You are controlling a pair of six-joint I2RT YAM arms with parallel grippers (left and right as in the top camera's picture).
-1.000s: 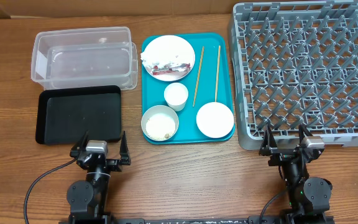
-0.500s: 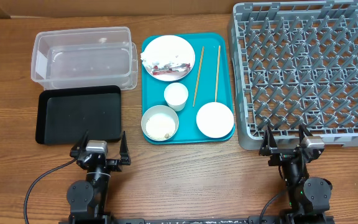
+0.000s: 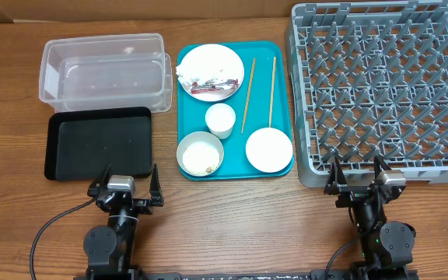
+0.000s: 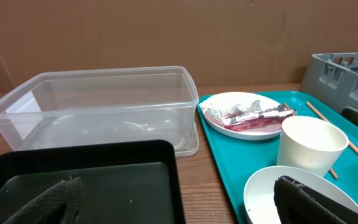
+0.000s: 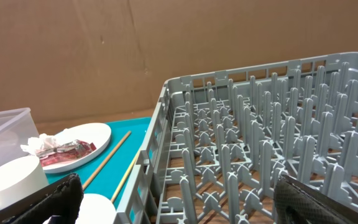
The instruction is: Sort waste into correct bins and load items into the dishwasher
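Observation:
A teal tray [image 3: 285, 117] holds a white plate [image 3: 212, 56] with crumpled tissue [image 3: 183, 72] and a red-and-white wrapper [image 3: 212, 84], a small white cup [image 3: 220, 119], a bowl with rice grains [image 3: 200, 154], an empty white bowl [image 3: 268, 148] and two chopsticks [image 3: 248, 95]. The clear tub [image 3: 105, 71] and black tray [image 3: 99, 144] lie to the left, the grey dish rack [image 3: 383, 89] to the right. My left gripper [image 3: 126, 189] is open and empty at the front, below the black tray. My right gripper [image 3: 358, 176] is open and empty at the rack's front edge. The plate also shows in the left wrist view [image 4: 247, 114].
A brown cardboard wall [image 4: 166, 31] stands behind the table. Bare wooden table [image 3: 239, 225] lies between the two arms at the front.

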